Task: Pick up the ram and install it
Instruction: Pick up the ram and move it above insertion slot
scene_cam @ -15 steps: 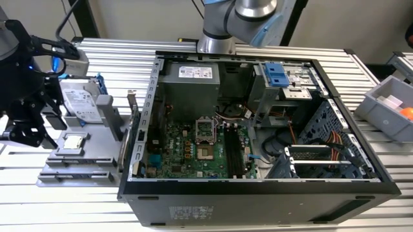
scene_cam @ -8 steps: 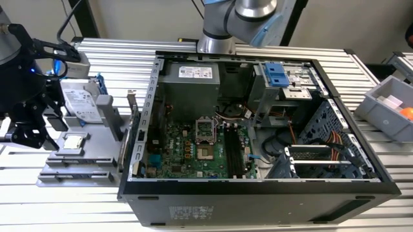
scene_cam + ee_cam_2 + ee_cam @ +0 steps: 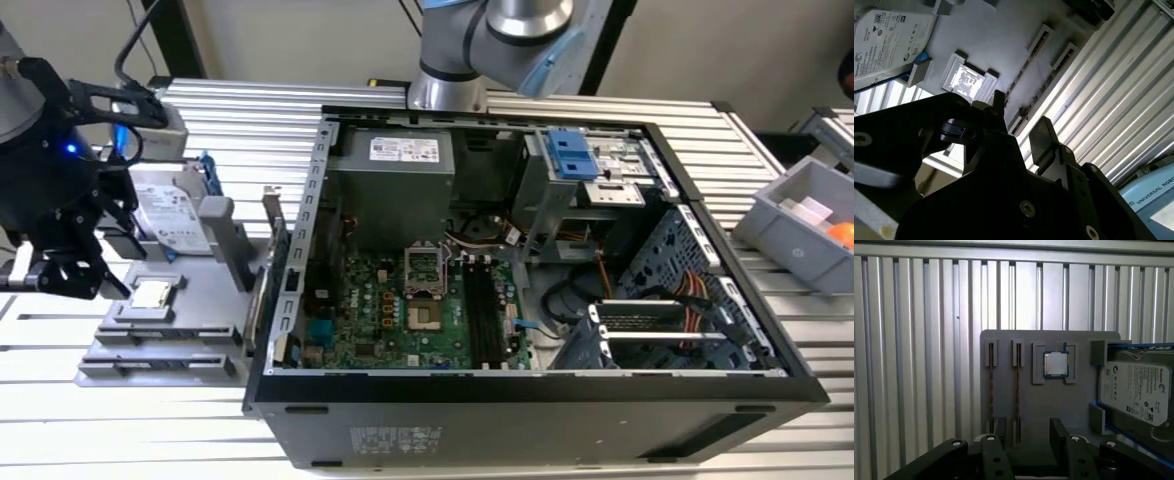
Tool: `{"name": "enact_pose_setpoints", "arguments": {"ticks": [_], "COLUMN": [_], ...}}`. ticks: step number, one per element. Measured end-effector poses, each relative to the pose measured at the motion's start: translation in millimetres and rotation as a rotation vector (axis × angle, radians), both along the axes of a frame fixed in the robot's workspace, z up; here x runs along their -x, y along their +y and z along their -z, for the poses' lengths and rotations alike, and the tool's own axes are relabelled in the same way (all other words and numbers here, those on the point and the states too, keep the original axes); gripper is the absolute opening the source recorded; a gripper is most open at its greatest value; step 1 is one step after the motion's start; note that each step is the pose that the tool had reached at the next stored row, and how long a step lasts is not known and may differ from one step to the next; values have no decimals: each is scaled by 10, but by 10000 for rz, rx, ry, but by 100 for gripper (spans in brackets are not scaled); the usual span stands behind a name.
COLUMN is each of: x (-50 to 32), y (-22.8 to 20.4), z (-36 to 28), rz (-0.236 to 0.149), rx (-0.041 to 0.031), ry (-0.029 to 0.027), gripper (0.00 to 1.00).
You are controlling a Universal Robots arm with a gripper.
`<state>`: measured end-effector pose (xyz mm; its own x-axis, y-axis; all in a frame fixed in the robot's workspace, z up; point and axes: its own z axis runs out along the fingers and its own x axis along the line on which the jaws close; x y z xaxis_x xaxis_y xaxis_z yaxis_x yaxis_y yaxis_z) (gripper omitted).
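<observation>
Two ram sticks stand on edge in narrow slots of a grey holder [image 3: 1054, 405]; in the first wrist view they show as thin brown-edged strips, one ram [image 3: 1018, 390] beside the other [image 3: 991, 390]. My gripper [image 3: 1029, 432] hovers open over the holder's near end, and the first ram's line runs into the gap between its black fingers [image 3: 1059, 435]. The second wrist view shows the gripper [image 3: 1021, 120] open above a ram edge [image 3: 1024, 75]. In the exterior view the gripper [image 3: 83, 285] hangs at the left over the holder [image 3: 160, 345], beside the open computer case [image 3: 534, 390].
A silver hard drive [image 3: 1136, 390] and a square processor chip [image 3: 1056, 364] sit on the same holder. Inside the case, the motherboard's long memory slots [image 3: 487, 315] lie near the middle. A grey bin [image 3: 801, 220] stands at the exterior view's right on the ribbed metal table [image 3: 160, 420].
</observation>
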<state>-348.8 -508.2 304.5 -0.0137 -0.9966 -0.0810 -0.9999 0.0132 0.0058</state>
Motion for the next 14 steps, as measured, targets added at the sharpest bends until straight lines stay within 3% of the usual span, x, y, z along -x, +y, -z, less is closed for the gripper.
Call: {"name": "enact_pose_setpoints", "arguments": {"ticks": [5, 14], "x": [0, 0], "y": [-39, -98], "z": [15, 60], "rz": [-2, -1], "rx": [1, 1], "ry": [167, 176], "gripper": [100, 100]}}
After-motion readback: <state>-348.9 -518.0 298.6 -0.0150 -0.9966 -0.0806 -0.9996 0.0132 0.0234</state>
